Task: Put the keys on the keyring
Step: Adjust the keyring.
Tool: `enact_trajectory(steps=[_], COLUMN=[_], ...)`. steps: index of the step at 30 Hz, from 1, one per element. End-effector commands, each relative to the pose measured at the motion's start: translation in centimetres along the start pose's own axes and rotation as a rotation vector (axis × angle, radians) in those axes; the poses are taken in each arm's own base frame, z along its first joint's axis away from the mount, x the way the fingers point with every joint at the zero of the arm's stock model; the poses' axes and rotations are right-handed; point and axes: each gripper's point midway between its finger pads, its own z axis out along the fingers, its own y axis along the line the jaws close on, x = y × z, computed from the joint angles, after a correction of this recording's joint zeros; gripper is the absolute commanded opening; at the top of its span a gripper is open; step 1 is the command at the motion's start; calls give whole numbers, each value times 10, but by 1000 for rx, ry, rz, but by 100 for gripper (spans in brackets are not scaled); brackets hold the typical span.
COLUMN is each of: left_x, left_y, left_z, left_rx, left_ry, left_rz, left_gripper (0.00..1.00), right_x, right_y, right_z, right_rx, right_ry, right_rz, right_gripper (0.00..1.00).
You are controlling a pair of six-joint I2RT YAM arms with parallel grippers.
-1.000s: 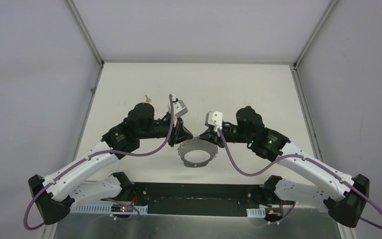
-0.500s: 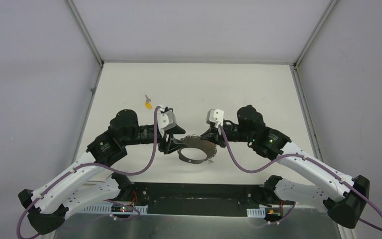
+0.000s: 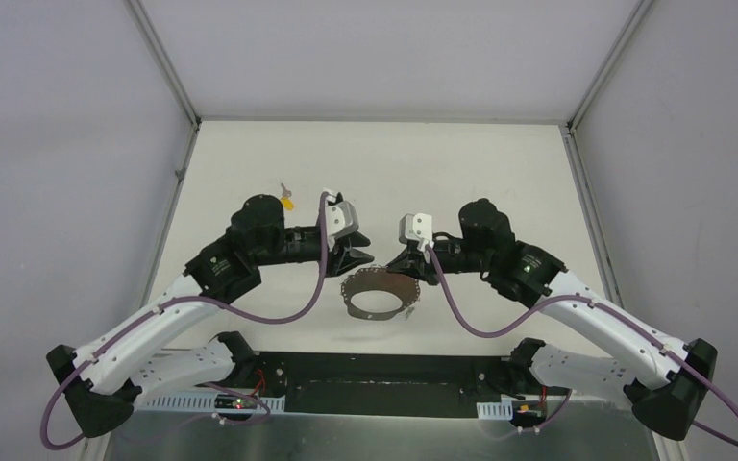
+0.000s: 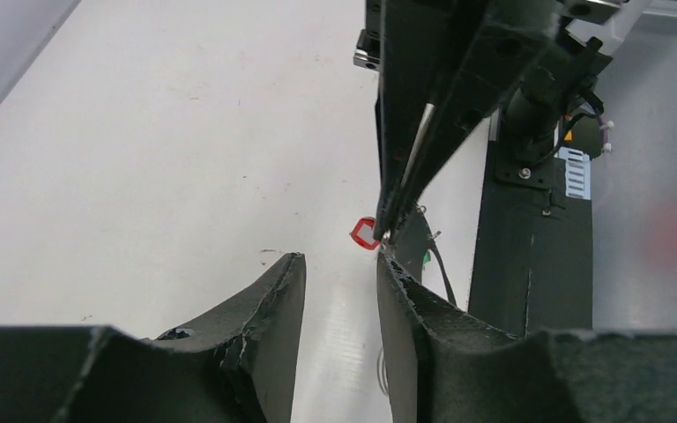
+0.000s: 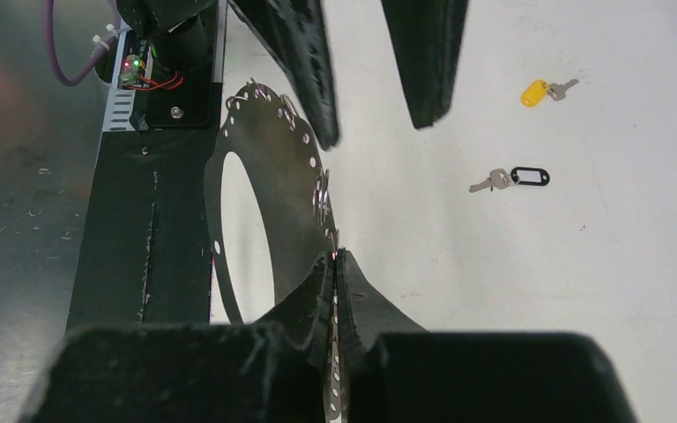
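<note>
Pale grey walls (image 3: 58, 144) on three sides, flat and bare, joined at the corners by thin metal rails (image 3: 164, 67). Below them, an off-white worktop (image 3: 375, 163), matte, smooth, faintly scuffed, edged at the near side by a black strip (image 3: 375, 384) and a brushed metal plate (image 3: 375, 437). Bent inward over the middle, left arm (image 3: 154, 327) and right arm (image 3: 601, 322): white shells, black joints, a purple cable looped along each. Between the two wrists, the keyring (image 3: 377, 293): a thin grey metal band, flat as ribbon, punched with small round holes, curved into a wide oval hoop with little metal bits along its rim. Pressed closed on that band, dark textured fingers against both faces: right jaws. Parted, gripping nothing, bare worktop visible through the gap, tips near the right tips: left jaws. Flat on the worktop beyond the left arm, well apart from the keyring: yellow-tagged key (image 5: 538, 91), tag rounded and glossy; then black-tagged key (image 5: 516, 178), tag an oblong frame with a pale window. Smallest, a red piece (image 4: 366, 233) by the right tips, too small to make out
</note>
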Motion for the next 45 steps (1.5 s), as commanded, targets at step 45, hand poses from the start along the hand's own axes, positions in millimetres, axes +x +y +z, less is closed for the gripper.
enact_trajectory(steps=[45], left_x=[-4], left_y=[11], left_z=[14], left_rx=[-42], left_ry=[109], left_rz=[-36], left_gripper=[28], right_x=[-21], right_y=[-5], right_z=[4], right_rx=[-18], right_ry=[-34], right_rz=[11], right_gripper=[0])
